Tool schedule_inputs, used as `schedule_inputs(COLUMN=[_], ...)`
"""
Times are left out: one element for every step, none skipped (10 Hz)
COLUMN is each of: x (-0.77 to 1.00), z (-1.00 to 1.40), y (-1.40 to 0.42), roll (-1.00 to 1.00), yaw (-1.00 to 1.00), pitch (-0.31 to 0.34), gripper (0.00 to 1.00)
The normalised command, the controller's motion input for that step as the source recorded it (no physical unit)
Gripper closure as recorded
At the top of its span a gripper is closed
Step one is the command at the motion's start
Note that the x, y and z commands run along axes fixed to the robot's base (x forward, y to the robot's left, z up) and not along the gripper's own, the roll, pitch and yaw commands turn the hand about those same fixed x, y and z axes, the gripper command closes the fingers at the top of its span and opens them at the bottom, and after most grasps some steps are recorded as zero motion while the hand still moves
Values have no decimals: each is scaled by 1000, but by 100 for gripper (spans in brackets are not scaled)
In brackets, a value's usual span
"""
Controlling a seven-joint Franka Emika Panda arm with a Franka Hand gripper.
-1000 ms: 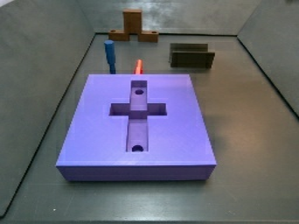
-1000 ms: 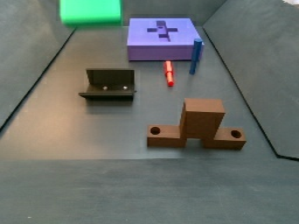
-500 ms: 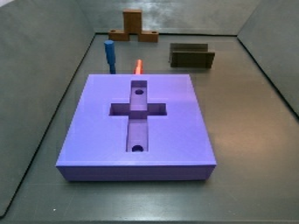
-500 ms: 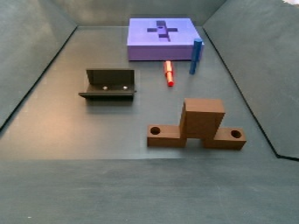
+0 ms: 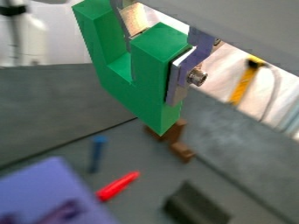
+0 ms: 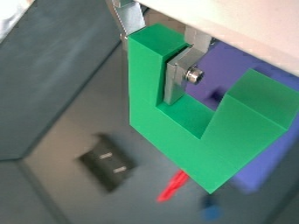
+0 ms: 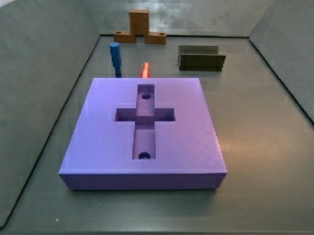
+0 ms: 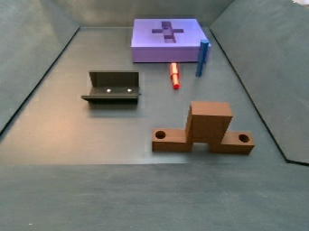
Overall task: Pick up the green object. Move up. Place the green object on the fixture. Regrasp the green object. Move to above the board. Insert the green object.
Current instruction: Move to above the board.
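Since a second ago the green object (image 5: 131, 66) has left the side views; we see the gripper (image 6: 176, 61) clamping one prong high above the floor, prongs pointing upward toward it.

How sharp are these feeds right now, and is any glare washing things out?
In both wrist views the green object held in the pincer looks fairly sharp, but the floor below is blurred. In both side views the board and fixture are crisp, with only mild sheen on the floor.
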Motion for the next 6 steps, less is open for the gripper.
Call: schedule_inputs(x=[-842,-262,-129,-60,-65,-72], z=[128,25,-2,19,13,0], y=[-784,-179,-70,-40,-34,11], roll=[-1000,-1000,-1000,-902,-730,-398], yaw=[9,3,-10,-14,-14,-5], pitch=[-69,-77,-62,-50,-56,-66], gripper=[100,100,100,100,100,100])
